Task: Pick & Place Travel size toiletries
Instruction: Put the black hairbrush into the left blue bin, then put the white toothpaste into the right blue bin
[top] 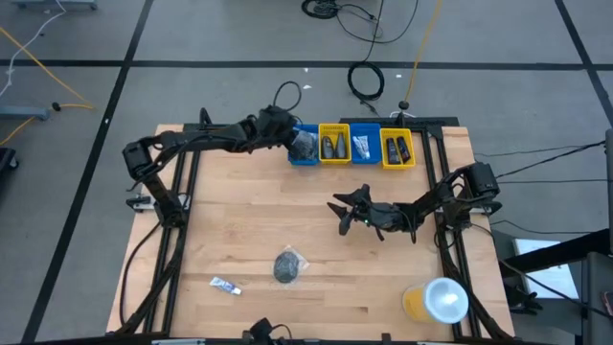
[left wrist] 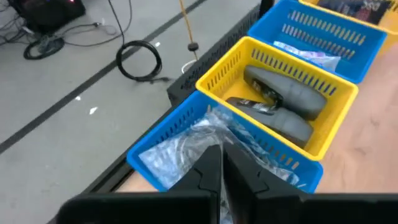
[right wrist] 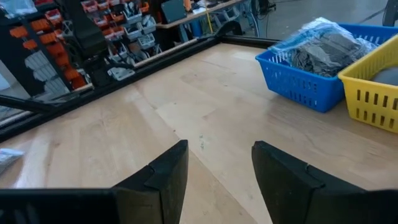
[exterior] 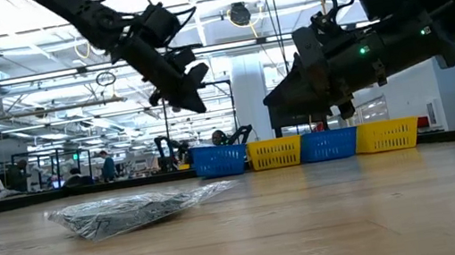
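Since the left gripper [top: 295, 142] hangs over the far-left blue bin [top: 305, 159] with fingers pinched on nothing, the clear-wrapped dark piece [left wrist: 186, 140] looks dropped there; right gripper [top: 345, 213] waits spread open mid-table.

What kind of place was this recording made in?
Probably a robotics lab or workshop on an open industrial floor. The wooden table stands on grey concrete with cables lying loose, the low view shows a large hall with ceiling lights, and parts racks fill the background of the right wrist view.
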You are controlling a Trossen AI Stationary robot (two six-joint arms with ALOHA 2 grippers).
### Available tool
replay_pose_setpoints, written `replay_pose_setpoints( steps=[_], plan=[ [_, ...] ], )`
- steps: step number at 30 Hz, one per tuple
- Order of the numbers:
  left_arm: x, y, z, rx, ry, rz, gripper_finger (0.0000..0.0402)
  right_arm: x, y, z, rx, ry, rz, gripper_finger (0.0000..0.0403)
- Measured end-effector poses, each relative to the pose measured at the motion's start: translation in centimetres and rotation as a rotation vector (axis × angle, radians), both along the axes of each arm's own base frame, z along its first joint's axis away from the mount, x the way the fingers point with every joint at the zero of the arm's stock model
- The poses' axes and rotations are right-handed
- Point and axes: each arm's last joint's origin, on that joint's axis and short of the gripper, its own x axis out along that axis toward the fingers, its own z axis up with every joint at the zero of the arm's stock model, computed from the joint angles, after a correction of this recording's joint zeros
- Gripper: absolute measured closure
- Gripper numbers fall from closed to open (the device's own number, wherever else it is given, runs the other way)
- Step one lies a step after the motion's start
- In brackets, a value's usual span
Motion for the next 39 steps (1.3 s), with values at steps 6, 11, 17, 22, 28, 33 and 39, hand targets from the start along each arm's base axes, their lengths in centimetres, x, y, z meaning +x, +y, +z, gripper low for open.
replay_pose_setpoints(
  steps=[6, 11, 17, 22, 28, 33, 39],
  plan=[
    [2.0, 0.7, -2.0, -0.032, 0.154, -0.065, 0.0399, 0.0, 0.0, 0.1, 0.002, -0.013, 0.002, 0.0234],
    [3.7, 1.0, -3.6, -0.049, 0.217, -0.076, 0.0396, 0.0, 0.0, 0.1, 0.002, -0.015, 0.003, 0.0234],
    [4.9, 1.8, -5.9, -0.089, 0.288, -0.062, 0.0393, 0.0, 0.0, 0.2, 0.004, -0.018, 0.003, 0.0234],
    [5.2, 2.0, -6.9, -0.116, 0.302, -0.074, 0.0399, 0.0, 0.1, 0.2, 0.004, -0.018, 0.005, 0.0234],
    [4.8, 1.6, -4.7, -0.1, 0.269, -0.083, 0.0386, 0.0, 0.1, 0.2, 0.004, -0.019, 0.005, 0.0234],
    [3.3, -0.7, 0.4, -0.049, 0.266, -0.147, 0.0386, 0.0, 0.1, 0.1, 0.004, -0.012, 0.006, 0.0234],
    [-0.6, -5.8, 4.1, 0.022, 0.271, -0.276, 0.0397, 0.1, 0.2, -0.1, 0.015, 0.009, 0.07, 0.0234]
  ],
)
